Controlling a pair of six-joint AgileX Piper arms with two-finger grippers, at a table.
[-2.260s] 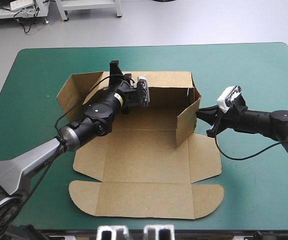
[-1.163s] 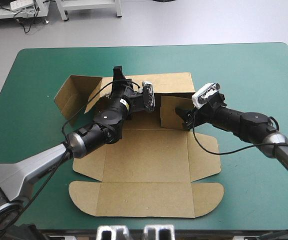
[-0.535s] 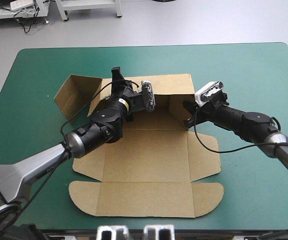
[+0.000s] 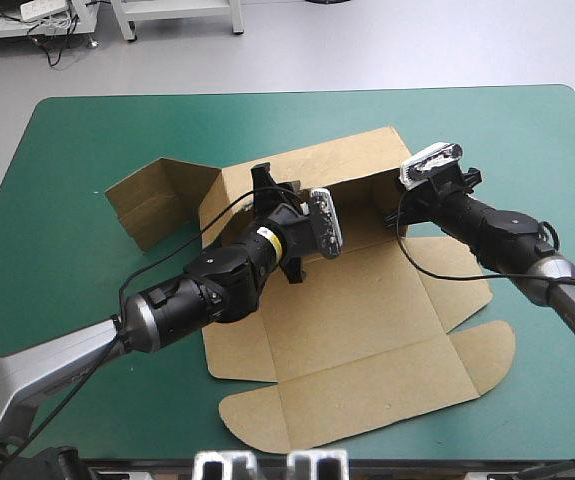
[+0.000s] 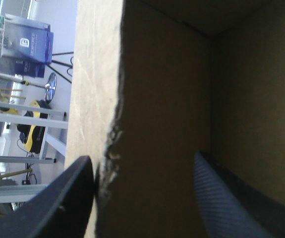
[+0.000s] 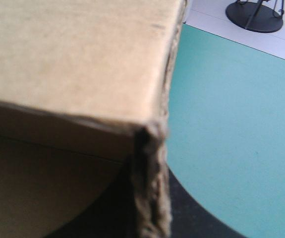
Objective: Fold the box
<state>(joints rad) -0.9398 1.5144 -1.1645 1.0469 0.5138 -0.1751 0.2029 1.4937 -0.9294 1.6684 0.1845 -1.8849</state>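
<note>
- Box (image 4: 367,330): mid-table (image 4: 87,130), base flat, back wall raised.
- Left gripper (image 5: 141,158): fingers wide apart astride the box's back wall, not holding it.
- Right gripper (image 4: 393,210): clamped on the box's right corner, apparently pulling the side wall in.

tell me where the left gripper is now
Mid-table in the high view, left gripper straddles the box's raised back wall, left of the right gripper.

Brown box (image 4: 367,330) askew on teal-green cover (image 4: 67,150)
</note>
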